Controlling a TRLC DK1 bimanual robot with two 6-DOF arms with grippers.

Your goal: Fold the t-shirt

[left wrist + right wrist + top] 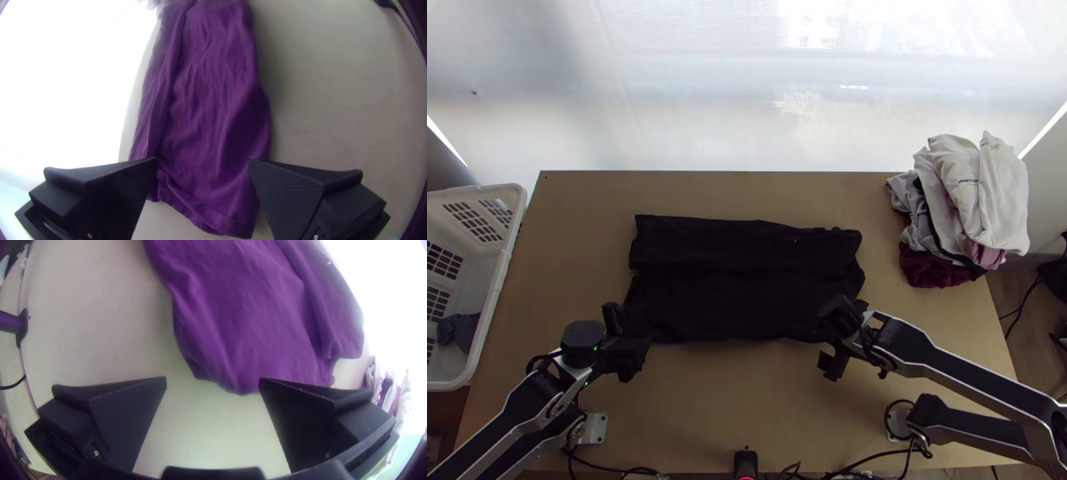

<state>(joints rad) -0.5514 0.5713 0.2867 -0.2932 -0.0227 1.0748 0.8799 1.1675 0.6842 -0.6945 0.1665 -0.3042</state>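
Observation:
A dark t-shirt (pixel 747 280) lies across the middle of the table as a wide strip, its far part folded over lengthwise. At its left end, over the near corner, my left gripper (pixel 627 340) stands open. My right gripper (pixel 839 340) is over the near right corner. In the left wrist view the shirt (pixel 213 111) looks purple and runs away from between the spread fingers of the left gripper (pixel 202 160). The right wrist view has the shirt's end (pixel 253 329) just beyond the right gripper (pixel 213 380), which is open with nothing between its fingers.
A pile of clothes (pixel 971 192) lies at the table's far right corner, grey, white and dark red. A white laundry basket (pixel 487 320) with a dark cloth (pixel 459 330) inside stands at the left. Bare table (pixel 747 400) lies in front of the shirt.

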